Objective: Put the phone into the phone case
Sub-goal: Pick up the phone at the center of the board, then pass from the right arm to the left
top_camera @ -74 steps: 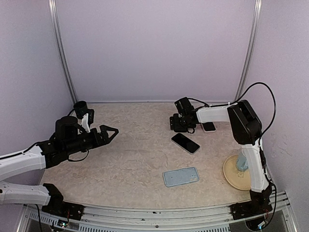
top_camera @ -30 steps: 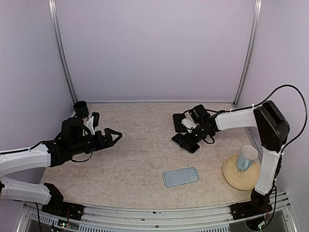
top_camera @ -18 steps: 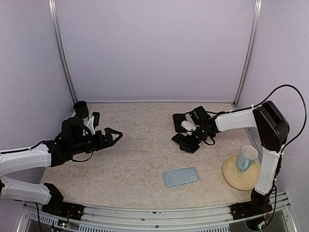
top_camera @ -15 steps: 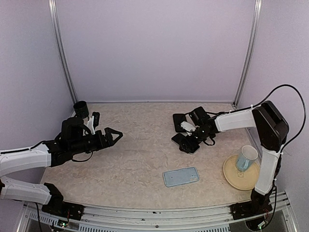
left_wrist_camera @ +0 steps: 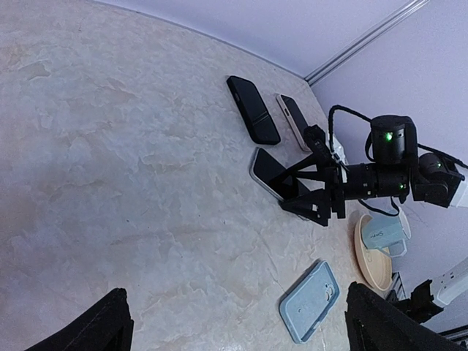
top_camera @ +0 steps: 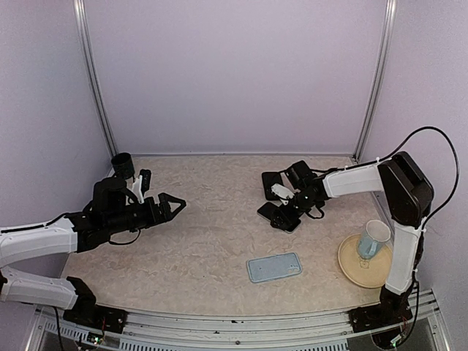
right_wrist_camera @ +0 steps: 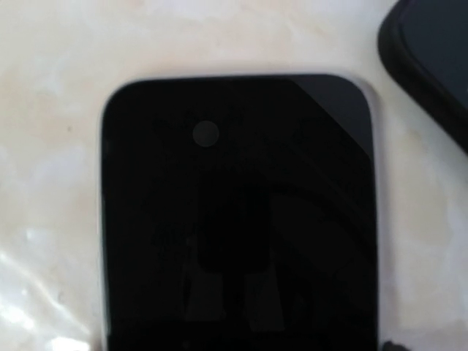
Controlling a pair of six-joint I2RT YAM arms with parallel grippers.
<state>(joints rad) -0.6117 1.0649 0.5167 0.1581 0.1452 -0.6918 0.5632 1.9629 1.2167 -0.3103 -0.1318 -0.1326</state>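
Observation:
The phone (top_camera: 268,211) is a black slab lying screen up at the table's right middle, and it fills the right wrist view (right_wrist_camera: 241,219). My right gripper (top_camera: 285,216) is down over its near end. In the left wrist view the right gripper (left_wrist_camera: 289,194) has its jaws spread, one on each side of the phone (left_wrist_camera: 267,167); whether they touch it I cannot tell. The light blue phone case (top_camera: 274,267) lies hollow side up near the front edge, also in the left wrist view (left_wrist_camera: 310,300). My left gripper (top_camera: 172,202) hovers open and empty over the table's left.
A dark case or phone (top_camera: 272,183) lies just behind the right gripper, with a white-edged phone (left_wrist_camera: 295,117) beside it. A blue mug (top_camera: 373,239) stands on a beige plate (top_camera: 352,272) at the front right. A black cup (top_camera: 122,164) stands at the back left.
The right arm has swung from the dark phone at the back to the black phone, then edged slightly left over it. The left arm has stayed still for the last second.

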